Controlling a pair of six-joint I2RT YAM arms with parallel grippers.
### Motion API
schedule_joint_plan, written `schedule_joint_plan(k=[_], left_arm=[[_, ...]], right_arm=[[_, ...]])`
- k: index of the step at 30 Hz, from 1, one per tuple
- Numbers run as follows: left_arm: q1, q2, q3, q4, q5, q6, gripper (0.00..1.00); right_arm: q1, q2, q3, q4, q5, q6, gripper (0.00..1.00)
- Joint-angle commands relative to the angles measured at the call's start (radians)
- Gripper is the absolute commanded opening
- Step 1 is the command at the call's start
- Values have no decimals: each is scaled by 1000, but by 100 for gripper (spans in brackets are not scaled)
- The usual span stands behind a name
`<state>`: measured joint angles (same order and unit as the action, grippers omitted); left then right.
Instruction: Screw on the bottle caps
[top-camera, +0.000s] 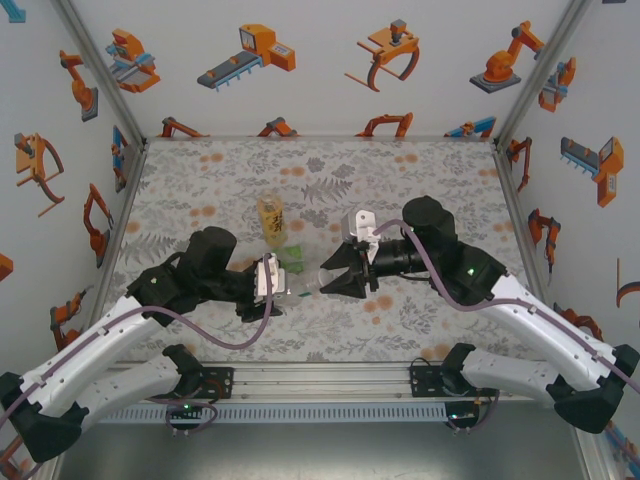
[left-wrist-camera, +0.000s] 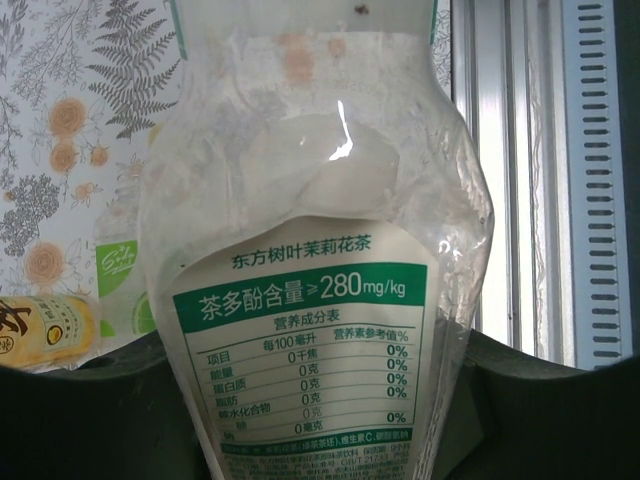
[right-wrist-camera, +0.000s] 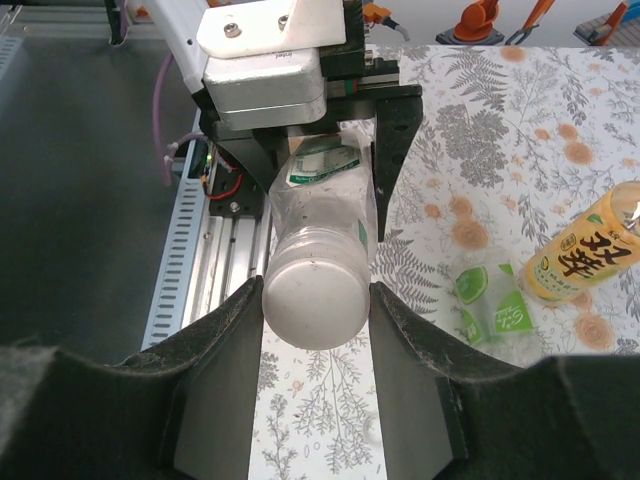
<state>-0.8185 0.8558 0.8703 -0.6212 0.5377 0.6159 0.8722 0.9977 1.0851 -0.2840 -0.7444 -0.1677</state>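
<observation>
The slim bottle (left-wrist-camera: 300, 180) carries a white-and-green label (left-wrist-camera: 300, 340) headed "东方树叶茉莉花茶", with "茶多酚含量≥280mg/kg" on a green band. Below is a table titled "营养成分表", with columns "每100毫升" and "营养素参考值%" and rows reading 0 and 0%. The amber bottle (right-wrist-camera: 590, 255) bears big black Chinese characters that cannot be made out. The green bottle (right-wrist-camera: 490, 300) has white script too small to read.

Amber bottle (right-wrist-camera: 585, 255) cropped at left edge; slim bottle (left-wrist-camera: 320, 330) ends cropped.
</observation>
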Motion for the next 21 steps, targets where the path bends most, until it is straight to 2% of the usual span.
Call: schedule_joint_plan(k=[1, 7, 21], left_arm=[[-5, -19, 4, 62, 30, -3, 0], [-5, -30, -1, 73, -9, -8, 0], [-5, -50, -14, 104, -108, -18, 0]], right_arm=[[16, -11, -32, 19, 48, 43, 0], [18, -21, -64, 75, 127, 140, 0], [17, -12, -120, 203, 365, 624, 0]])
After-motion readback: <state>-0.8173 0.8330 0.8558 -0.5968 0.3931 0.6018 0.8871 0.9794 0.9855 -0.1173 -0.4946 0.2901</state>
